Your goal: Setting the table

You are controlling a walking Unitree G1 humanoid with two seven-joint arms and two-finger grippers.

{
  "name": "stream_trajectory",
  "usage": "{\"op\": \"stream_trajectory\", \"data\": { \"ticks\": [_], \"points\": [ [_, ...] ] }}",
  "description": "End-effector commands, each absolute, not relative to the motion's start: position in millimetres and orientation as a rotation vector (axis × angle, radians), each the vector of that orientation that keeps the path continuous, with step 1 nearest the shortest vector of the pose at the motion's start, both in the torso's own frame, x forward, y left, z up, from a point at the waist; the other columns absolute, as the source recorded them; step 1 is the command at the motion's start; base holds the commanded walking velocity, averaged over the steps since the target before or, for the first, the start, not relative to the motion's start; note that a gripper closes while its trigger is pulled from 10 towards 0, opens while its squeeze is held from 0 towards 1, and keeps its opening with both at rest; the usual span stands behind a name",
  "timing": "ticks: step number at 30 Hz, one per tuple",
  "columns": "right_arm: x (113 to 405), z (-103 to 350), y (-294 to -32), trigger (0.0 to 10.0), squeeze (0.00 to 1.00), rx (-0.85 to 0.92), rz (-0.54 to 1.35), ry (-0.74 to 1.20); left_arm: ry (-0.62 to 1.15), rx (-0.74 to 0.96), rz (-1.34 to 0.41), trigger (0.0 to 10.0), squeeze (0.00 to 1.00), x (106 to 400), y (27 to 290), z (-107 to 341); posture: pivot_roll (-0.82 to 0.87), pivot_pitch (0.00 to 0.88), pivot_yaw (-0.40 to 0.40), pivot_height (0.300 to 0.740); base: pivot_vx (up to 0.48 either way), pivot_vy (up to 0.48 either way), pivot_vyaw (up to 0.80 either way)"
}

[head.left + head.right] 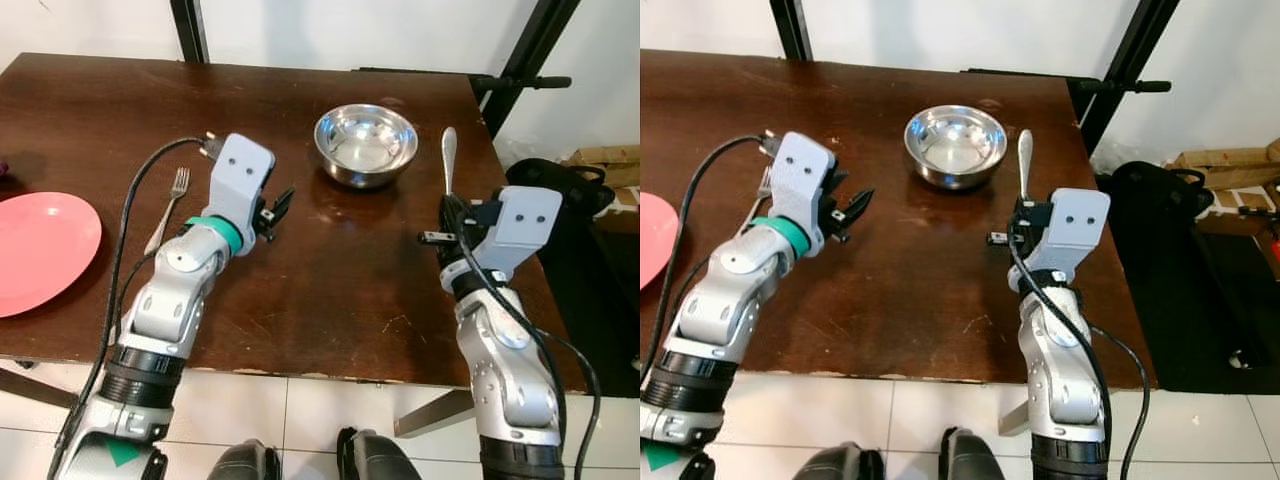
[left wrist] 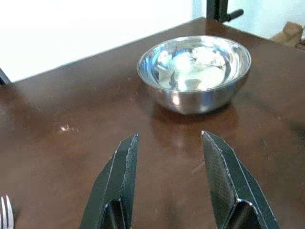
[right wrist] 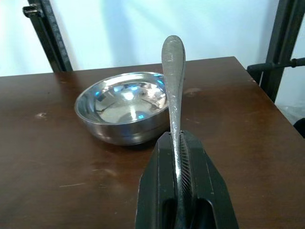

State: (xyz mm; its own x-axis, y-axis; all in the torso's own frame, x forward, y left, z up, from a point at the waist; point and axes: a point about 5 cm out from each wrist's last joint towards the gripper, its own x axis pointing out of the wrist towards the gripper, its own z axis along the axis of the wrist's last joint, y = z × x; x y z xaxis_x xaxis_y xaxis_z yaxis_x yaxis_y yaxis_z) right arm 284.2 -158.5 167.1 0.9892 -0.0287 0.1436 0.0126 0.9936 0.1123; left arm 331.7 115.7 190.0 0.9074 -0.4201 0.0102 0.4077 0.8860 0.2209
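Right pincer (image 3: 178,167) pinching slim silver utensil handle (image 3: 173,81) | left pincer (image 2: 169,157) spread above dark wooden table (image 1: 340,270) | round steel bowl (image 1: 366,144) ahead

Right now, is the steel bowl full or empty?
Empty: the steel bowl sits upright, its shiny inside showing only reflections.

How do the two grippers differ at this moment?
The left gripper is open and empty; the right gripper is shut on a metal utensil. The left one sits left of the steel bowl, the right one right of it. Both hover above the brown table.
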Motion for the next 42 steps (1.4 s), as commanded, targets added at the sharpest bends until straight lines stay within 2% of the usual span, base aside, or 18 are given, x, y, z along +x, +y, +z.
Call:
{"op": "stream_trajectory", "data": {
  "ticks": [1, 7, 11, 19, 42],
  "points": [
    [285.2, 161.6, -161.4, 10.0, 0.0, 0.108, -0.039, -0.126, -0.051, 0.229, -0.411, 10.0, 0.0, 333.2, 117.9, 187.8, -0.04, 0.0, 0.034, 0.74, 0.0, 0.0, 0.0],
    [286.3, 155.9, -163.3, 10.0, 0.0, 0.091, -0.072, -0.114, -0.053, 0.244, -0.377, 10.0, 0.0, 332.2, 120.6, 183.6, -0.04, 0.0, 0.036, 0.74, 0.0, 0.0, 0.0],
    [290.3, 154.4, -170.0, 10.0, 0.0, 0.034, -0.124, -0.119, -0.054, 0.183, -0.217, 10.0, 0.0, 327.7, 127.7, 166.9, -0.07, 0.0, 0.011, 0.74, 0.0, 0.0, 0.0],
    [295.3, 155.5, -170.8, 10.0, 0.0, 0.024, -0.116, -0.115, -0.077, 0.185, -0.213, 10.0, 0.0, 328.8, 125.6, 168.2, -0.05, 0.0, 0.004, 0.74, 0.0, 0.0, 0.0],
    [298.7, 152.8, -173.0, 10.0, 0.0, 0.008, -0.128, -0.116, -0.092, 0.166, -0.22, 10.0, 0.0, 331.0, 119.1, 164.8, -0.09, 0.0, 0.005, 0.74, -0.353, 0.0, 0.0]
  ]
}}
